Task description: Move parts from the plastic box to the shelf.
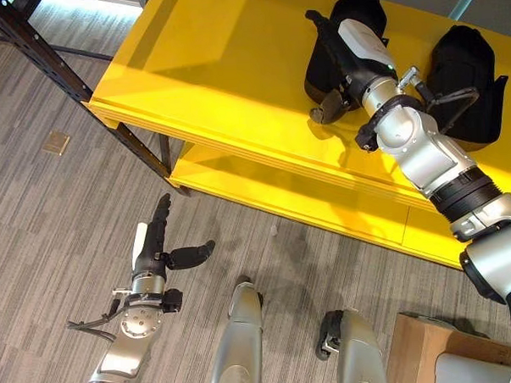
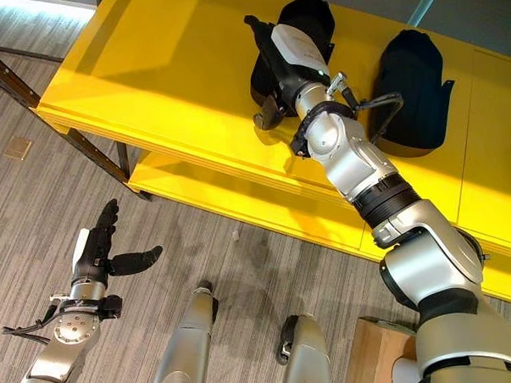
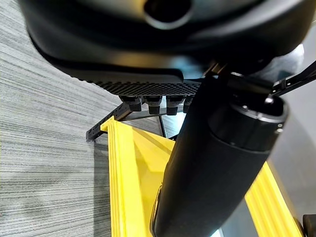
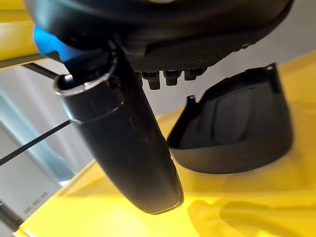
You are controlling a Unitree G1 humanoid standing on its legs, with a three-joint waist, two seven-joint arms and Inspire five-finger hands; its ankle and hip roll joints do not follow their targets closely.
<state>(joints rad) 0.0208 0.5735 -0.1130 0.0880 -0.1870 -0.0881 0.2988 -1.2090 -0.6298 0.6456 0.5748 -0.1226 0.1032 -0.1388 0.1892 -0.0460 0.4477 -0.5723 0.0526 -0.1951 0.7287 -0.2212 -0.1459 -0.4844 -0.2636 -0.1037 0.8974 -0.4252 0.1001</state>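
Left hand (image 1: pixel 156 247) hangs spread over the floor; right hand (image 1: pixel 351 60), fingers straight, hovers over a black part (image 1: pixel 358 13); no writing legible.

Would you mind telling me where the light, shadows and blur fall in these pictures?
Left eye view: the yellow shelf is brightly lit, with a darker band on its far left and a shadow beneath the right robot hand. Right wrist view: the near thumb is blurred; a soft glare lies on the shelf below the black part. Left wrist view: the left robot hand looms dark and out of focus.

The right arm is reaching far forward, its hand (image 1: pixel 351 56) held flat with straight fingers, while the left hand (image 1: pixel 152 251) is hanging low, fingers extended.
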